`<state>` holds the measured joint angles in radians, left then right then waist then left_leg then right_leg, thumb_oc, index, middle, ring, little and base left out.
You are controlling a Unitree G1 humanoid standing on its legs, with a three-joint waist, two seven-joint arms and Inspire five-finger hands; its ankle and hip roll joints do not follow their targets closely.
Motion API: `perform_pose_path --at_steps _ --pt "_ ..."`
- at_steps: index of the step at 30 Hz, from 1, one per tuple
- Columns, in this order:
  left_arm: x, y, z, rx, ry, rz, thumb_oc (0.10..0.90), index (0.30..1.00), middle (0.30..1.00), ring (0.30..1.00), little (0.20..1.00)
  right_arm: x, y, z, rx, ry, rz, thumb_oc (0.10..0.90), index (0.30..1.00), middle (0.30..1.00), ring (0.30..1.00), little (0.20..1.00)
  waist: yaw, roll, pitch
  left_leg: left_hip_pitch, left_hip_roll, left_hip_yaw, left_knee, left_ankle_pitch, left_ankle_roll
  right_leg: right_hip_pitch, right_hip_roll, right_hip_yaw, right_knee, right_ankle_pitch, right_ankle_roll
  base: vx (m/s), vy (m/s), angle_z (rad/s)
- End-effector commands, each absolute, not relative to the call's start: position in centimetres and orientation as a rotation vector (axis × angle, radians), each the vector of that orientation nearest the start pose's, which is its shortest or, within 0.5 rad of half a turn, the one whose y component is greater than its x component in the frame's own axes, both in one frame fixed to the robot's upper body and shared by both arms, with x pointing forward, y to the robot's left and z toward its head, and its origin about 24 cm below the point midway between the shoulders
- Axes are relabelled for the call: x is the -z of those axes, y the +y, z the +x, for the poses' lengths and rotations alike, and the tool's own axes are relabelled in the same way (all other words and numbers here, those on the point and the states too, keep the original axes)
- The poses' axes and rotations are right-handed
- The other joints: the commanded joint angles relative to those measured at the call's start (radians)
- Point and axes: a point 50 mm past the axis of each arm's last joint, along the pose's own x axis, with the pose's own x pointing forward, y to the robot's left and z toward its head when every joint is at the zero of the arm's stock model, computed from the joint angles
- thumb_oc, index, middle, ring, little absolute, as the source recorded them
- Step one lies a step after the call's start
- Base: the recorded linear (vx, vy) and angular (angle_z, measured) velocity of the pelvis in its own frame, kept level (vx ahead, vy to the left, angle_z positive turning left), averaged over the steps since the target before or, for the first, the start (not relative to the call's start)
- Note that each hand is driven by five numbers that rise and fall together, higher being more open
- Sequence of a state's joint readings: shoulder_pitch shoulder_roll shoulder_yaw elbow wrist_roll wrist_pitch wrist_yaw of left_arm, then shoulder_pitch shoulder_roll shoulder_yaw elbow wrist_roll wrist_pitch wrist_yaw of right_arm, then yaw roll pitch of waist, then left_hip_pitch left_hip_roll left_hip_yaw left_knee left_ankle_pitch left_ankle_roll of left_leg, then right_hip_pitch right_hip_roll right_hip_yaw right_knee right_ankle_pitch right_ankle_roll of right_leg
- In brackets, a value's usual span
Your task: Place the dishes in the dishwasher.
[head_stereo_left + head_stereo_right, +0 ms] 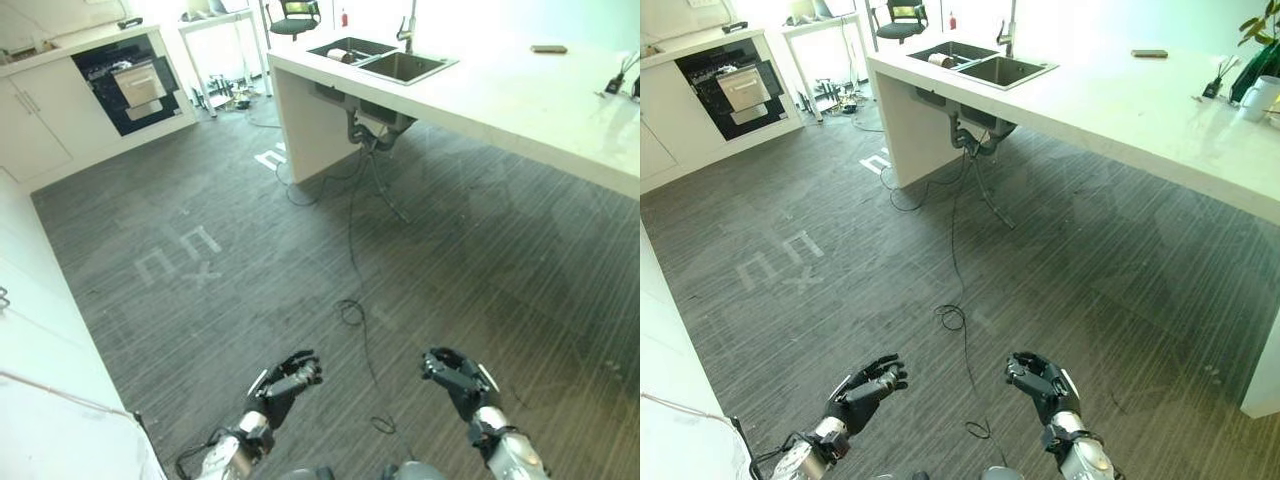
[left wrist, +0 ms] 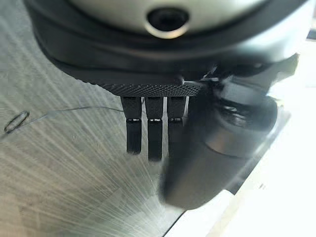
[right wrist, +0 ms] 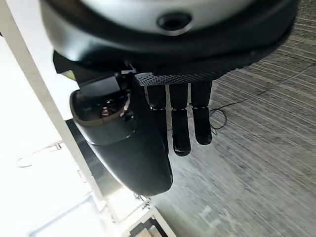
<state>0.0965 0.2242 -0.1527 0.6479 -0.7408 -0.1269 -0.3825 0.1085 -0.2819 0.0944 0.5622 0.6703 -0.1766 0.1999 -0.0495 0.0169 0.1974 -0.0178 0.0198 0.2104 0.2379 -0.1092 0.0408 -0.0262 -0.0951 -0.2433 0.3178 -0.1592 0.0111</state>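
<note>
My left hand and right hand hang low over the grey striped floor, both just starting to open and holding nothing. In the wrist views, the left hand's fingers and the right hand's fingers are nearly straight, with floor and white furniture past them. Far off at the back left, the dark dishwasher stands open in the white cabinets with a light rack pulled out. At the back, a double sink is set in the white island counter, and some dishes lie in its left basin.
A white counter edge runs close along my left. Pale tape marks lie on the floor ahead. A small flat dark object rests on the island, a mug at its right end. An office chair stands beyond the sink.
</note>
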Motion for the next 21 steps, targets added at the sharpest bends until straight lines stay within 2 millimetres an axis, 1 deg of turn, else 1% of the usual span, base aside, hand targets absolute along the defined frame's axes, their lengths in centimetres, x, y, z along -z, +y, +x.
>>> perform_pose_path --at_steps 1,3,6,8,9,10,11,12,13,14,15,16,17,18,19,20,21 --pt "6.2 19.0 20.6 0.208 0.324 -0.52 0.8 0.9 0.9 0.9 0.9 4.2 -22.2 21.8 0.003 0.231 0.349 0.8 0.9 0.9 0.9 0.9 0.001 0.004 -0.007 0.039 0.072 0.016 0.062 -0.209 -0.047 0.048 -0.008 -0.004 -0.018 -0.133 0.051 0.03 -0.105 0.05" --pt "6.4 19.1 20.4 0.197 0.349 -0.531 0.8 0.9 0.9 0.9 0.9 4.3 -22.1 21.6 0.003 0.244 0.335 0.8 0.9 0.9 0.9 0.9 0.004 0.005 -0.003 0.044 0.071 0.013 0.062 -0.205 -0.047 0.051 -0.005 -0.005 -0.018 -0.134 0.045 0.04 -0.126 0.1" --pt "7.1 19.7 20.2 0.153 0.402 -0.431 0.8 0.9 0.9 0.9 0.9 4.7 -22.4 21.6 -0.001 0.289 0.292 0.8 0.9 0.9 0.9 0.9 0.009 0.006 0.01 0.06 0.061 0.0 0.062 -0.185 -0.053 0.056 0.012 0.006 -0.018 -0.136 0.027 0.07 -0.192 0.11" --pt "7.8 20.3 19.9 0.086 0.45 -0.331 0.8 0.9 0.9 0.9 0.9 5.5 -22.6 21.4 0.003 0.362 0.265 0.8 0.9 0.9 0.9 0.9 0.015 -0.004 0.029 0.084 0.037 -0.007 0.062 -0.166 -0.051 0.065 0.018 0.024 -0.018 -0.129 0.011 0.15 -0.253 0.01" --pt "8.1 20.5 19.9 0.051 0.453 -0.254 0.8 0.9 0.9 0.9 0.9 6.2 -22.7 21.1 -0.001 0.407 0.243 0.8 0.9 0.9 0.9 0.9 0.03 -0.028 0.046 0.102 0.014 -0.01 0.064 -0.114 -0.052 0.077 0.007 0.042 -0.018 -0.124 -0.004 0.15 -0.239 -0.06" --pt "8.3 20.6 19.8 0.051 0.463 -0.239 0.8 0.9 0.9 0.9 0.9 6.4 -22.8 21.1 0.0 0.417 0.243 0.8 0.9 0.9 0.9 0.9 0.035 -0.031 0.053 0.078 0.014 -0.02 0.118 -0.104 -0.055 0.081 0.01 0.05 -0.018 -0.123 -0.011 0.17 -0.263 -0.05" --pt "8.7 20.7 19.4 0.047 0.481 -0.234 0.8 0.9 0.9 0.9 0.9 6.8 -23.0 20.8 -0.001 0.438 0.224 0.8 0.9 0.9 0.9 0.9 0.042 -0.032 0.066 0.016 0.018 -0.04 0.236 -0.093 -0.058 0.088 0.021 0.06 -0.018 -0.12 -0.023 0.15 -0.177 0.06" --pt "9.0 20.7 19.2 0.044 0.496 -0.232 0.8 0.9 0.9 0.9 0.9 7.1 -23.2 20.5 0.004 0.459 0.211 0.8 0.9 0.9 0.9 0.9 0.046 -0.031 0.073 -0.024 0.019 -0.041 0.298 -0.084 -0.059 0.094 0.028 0.061 -0.018 -0.119 -0.03 0.21 -0.147 0.23" --pt "9.2 20.7 19.1 0.048 0.513 -0.231 0.8 0.9 0.9 0.9 0.9 7.5 -23.4 20.3 0.012 0.473 0.202 0.8 0.9 0.9 0.9 0.9 0.046 -0.027 0.078 -0.044 0.02 -0.032 0.287 -0.066 -0.061 0.101 0.033 0.059 -0.018 -0.122 -0.035 0.39 0.002 0.09" --pt "9.6 20.8 18.8 0.049 0.536 -0.228 0.8 0.9 0.9 0.9 0.9 7.8 -23.7 20.2 0.024 0.491 0.199 0.8 0.9 0.9 0.9 0.9 0.053 -0.017 0.084 -0.03 -0.006 -0.033 0.108 -0.027 -0.071 0.118 0.043 0.059 -0.018 -0.136 -0.024 0.49 0.137 0.14" --pt "9.7 20.9 18.6 0.043 0.546 -0.222 0.8 0.9 0.9 0.9 0.9 7.8 -23.8 20.1 0.034 0.498 0.182 0.8 0.9 0.9 0.9 0.9 0.048 0.007 0.088 -0.104 0.036 -0.029 0.062 -0.018 -0.099 0.137 0.068 0.044 -0.018 -0.159 -0.018 0.62 0.24 0.04" --pt "9.8 21.1 18.6 0.024 0.546 -0.191 0.8 0.9 0.9 0.9 0.9 8.0 -24.0 19.7 0.049 0.516 0.155 0.8 0.9 0.9 0.9 0.9 0.051 0.016 0.092 -0.196 0.072 -0.028 0.062 0.012 -0.122 0.166 0.079 0.036 -0.018 -0.183 -0.019 0.58 0.265 0.24" --pt "10.0 21.2 18.5 0.015 0.564 -0.167 0.8 0.9 0.9 0.9 0.9 8.4 -24.2 19.3 0.076 0.537 0.146 0.8 0.9 0.9 0.9 0.9 0.053 0.017 0.089 -0.244 0.101 -0.007 0.062 0.036 -0.129 0.186 0.079 0.028 -0.018 -0.203 -0.021 0.5 0.212 0.05" --pt "10.1 21.2 18.4 0.016 0.578 -0.16 0.8 0.9 0.9 0.9 0.9 8.5 -24.3 19.2 0.085 0.542 0.139 0.8 0.9 0.9 0.9 0.9 0.054 0.015 0.088 -0.254 0.109 0.002 0.062 0.04 -0.128 0.192 0.077 0.026 -0.018 -0.209 -0.022 0.44 0.214 0.0" --pt "10.4 21.2 18.1 0.017 0.598 -0.152 0.8 0.9 0.9 0.9 0.9 8.6 -24.6 19.0 0.099 0.545 0.123 0.8 0.9 0.9 0.9 0.9 0.056 0.014 0.083 -0.256 0.117 0.026 0.062 0.034 -0.121 0.206 0.07 0.018 -0.018 -0.223 -0.016 0.41 0.224 -0.1" --pt "10.8 21.2 17.7 0.012 0.62 -0.157 0.8 0.9 0.9 0.9 0.9 8.7 -24.8 18.9 0.109 0.542 0.107 0.8 0.9 0.9 0.9 0.9 0.06 0.011 0.074 -0.252 0.112 0.03 0.062 0.017 -0.11 0.22 0.064 0.014 -0.018 -0.234 -0.009 0.52 0.321 -0.05" --pt "11.2 21.2 17.1 0.006 0.64 -0.16 0.8 0.9 0.9 0.9 0.9 8.9 -24.9 18.7 0.122 0.541 0.103 0.8 0.9 0.9 0.9 0.9 0.07 0.004 0.067 -0.245 0.085 0.012 0.062 -0.003 -0.092 0.241 0.057 0.02 -0.018 -0.243 0.001 0.61 0.395 0.01"
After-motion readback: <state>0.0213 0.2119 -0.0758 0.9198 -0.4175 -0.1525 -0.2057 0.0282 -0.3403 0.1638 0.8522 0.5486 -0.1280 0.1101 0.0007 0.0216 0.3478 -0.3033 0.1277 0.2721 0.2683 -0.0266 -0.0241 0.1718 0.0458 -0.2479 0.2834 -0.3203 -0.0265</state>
